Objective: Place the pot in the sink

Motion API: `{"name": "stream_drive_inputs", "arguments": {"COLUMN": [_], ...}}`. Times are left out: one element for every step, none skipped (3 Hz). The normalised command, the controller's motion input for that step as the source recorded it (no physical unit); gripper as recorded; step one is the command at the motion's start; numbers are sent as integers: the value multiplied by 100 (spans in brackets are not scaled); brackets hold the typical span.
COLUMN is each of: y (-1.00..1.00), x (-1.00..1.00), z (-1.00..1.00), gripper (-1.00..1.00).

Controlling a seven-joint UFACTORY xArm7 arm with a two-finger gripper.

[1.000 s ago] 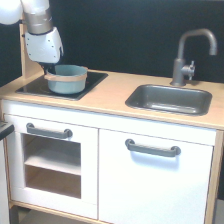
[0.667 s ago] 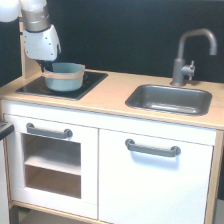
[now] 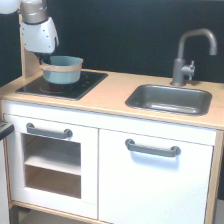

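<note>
The blue-grey pot [image 3: 63,70] with a tan rim hangs just above the black stovetop [image 3: 75,88] at the exterior view's left. My gripper [image 3: 48,61] comes down from above and is shut on the pot's left rim; its fingertips are mostly hidden by the rim. The dark grey sink [image 3: 170,99] is set in the wooden counter at the exterior view's right, well apart from the pot, and nothing is in it.
A grey faucet [image 3: 189,54] stands behind the sink and arches over it. A wooden post [image 3: 27,64] rises just left of the gripper. The light wooden counter [image 3: 110,98] runs between stovetop and sink. White cabinet doors with grey handles [image 3: 152,148] are below.
The pot has risen off the stovetop with the gripper and shifted slightly to the exterior view's left.
</note>
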Motion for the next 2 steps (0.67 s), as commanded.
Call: {"name": "stream_drive_inputs", "arguments": {"y": [23,14], "x": [95,100], "z": [100,86], "gripper": [-100,-81]}}
